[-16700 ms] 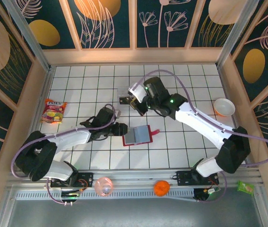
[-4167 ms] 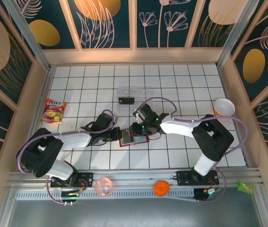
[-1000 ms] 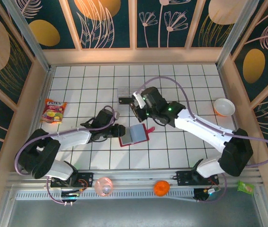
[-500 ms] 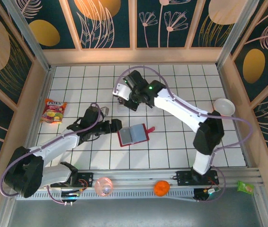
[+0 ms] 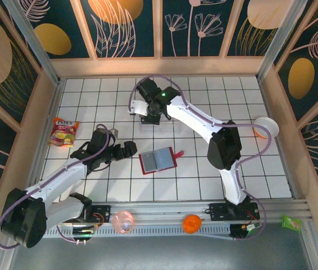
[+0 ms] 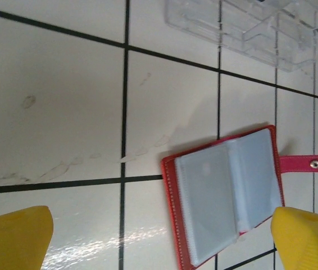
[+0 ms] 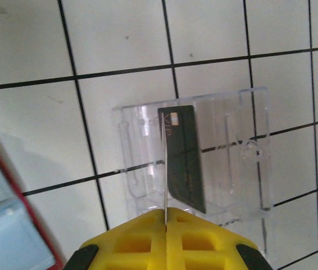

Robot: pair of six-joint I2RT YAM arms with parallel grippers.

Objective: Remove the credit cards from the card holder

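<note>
Credit cards: two counted.
- One dark card (image 7: 184,163) with a pale mark lies flat inside the clear tray (image 7: 243,163).
- The second card (image 7: 163,163), seen edge-on as a thin line, stands upright over that tray, pinched between the closed fingers of the right gripper (image 7: 166,216).

Card holder (image 5: 159,160): one, red. It lies open on the white tiled table (image 5: 91,95), grey-blue pockets up and snap tab (image 6: 308,163) out to one side, near the tray but apart from it. Whether its pockets hold anything cannot be made out.

Left gripper (image 5: 126,149): empty, jaws wide apart, just beside the card holder and not touching it.

Other items on the table: one snack packet (image 5: 63,133) and one bowl (image 5: 266,127), its rim partly crossed by a cable.

The tray is mostly hidden under the right gripper in the top view.
</note>
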